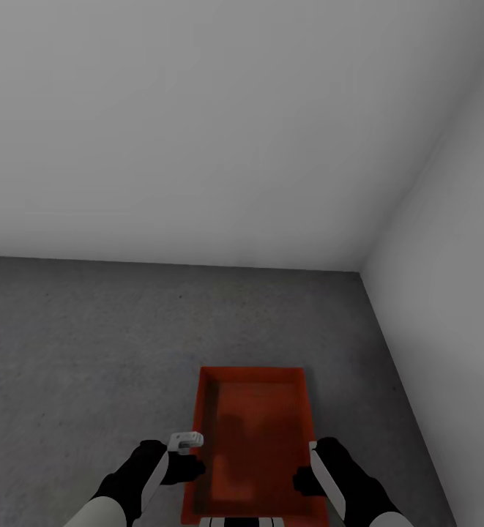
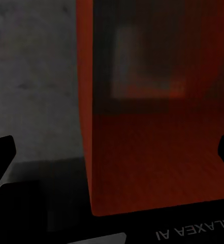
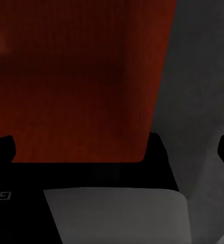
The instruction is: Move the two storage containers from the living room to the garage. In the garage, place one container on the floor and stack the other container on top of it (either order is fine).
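Red-orange container sits low over the dark concrete floor in the garage corner in the head view, left gripper and right gripper at its long sides; I judge this the set-down step. In the left wrist view the fingers straddle its wall, spread wide; the right wrist view likewise shows spread fingers, so next comes retreating for the other bin.

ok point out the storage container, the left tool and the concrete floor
storage container (image 1: 252, 432): head view, on its inner bottom.
left tool (image 1: 187, 457): head view, at its tip by the container's left wall.
concrete floor (image 1: 88, 351): head view, on a bare patch left of the container.
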Robot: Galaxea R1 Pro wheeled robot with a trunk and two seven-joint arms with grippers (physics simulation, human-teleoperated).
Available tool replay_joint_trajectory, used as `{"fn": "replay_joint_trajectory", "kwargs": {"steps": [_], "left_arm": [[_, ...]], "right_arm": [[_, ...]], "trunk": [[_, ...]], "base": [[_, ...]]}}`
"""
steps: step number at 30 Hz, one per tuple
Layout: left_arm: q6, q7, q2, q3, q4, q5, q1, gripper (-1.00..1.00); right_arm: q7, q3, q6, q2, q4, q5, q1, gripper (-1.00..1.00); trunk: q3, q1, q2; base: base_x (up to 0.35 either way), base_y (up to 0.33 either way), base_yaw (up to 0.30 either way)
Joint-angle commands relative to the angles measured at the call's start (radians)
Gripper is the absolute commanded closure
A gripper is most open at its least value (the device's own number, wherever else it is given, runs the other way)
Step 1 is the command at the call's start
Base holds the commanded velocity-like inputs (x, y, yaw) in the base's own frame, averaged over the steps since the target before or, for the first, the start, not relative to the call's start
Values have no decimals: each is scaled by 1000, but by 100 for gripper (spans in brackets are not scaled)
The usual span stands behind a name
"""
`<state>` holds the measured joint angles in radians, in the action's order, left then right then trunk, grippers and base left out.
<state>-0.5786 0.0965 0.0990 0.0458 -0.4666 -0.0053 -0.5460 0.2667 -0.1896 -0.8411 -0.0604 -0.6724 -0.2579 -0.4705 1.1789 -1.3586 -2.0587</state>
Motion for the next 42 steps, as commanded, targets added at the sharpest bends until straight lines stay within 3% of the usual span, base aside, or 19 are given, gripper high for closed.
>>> {"fn": "replay_joint_trajectory", "kwargs": {"steps": [1,19,42], "left_arm": [[-6,3,1,5,-2,-1,0,-100],[-6,4,1,3,-2,-1,0,-100],[-6,3,1,3,-2,-1,0,-100]], "right_arm": [[9,-4,-3,1,-1,-11,0,-100],[9,-4,-3,1,-1,-11,0,-100],[9,-4,-3,1,-1,-11,0,-100]], "trunk": [[1,0,0],[1,0,0],[-79,88,161]], "base": [[0,0,0],[0,0,0],[0,0,0]]}}
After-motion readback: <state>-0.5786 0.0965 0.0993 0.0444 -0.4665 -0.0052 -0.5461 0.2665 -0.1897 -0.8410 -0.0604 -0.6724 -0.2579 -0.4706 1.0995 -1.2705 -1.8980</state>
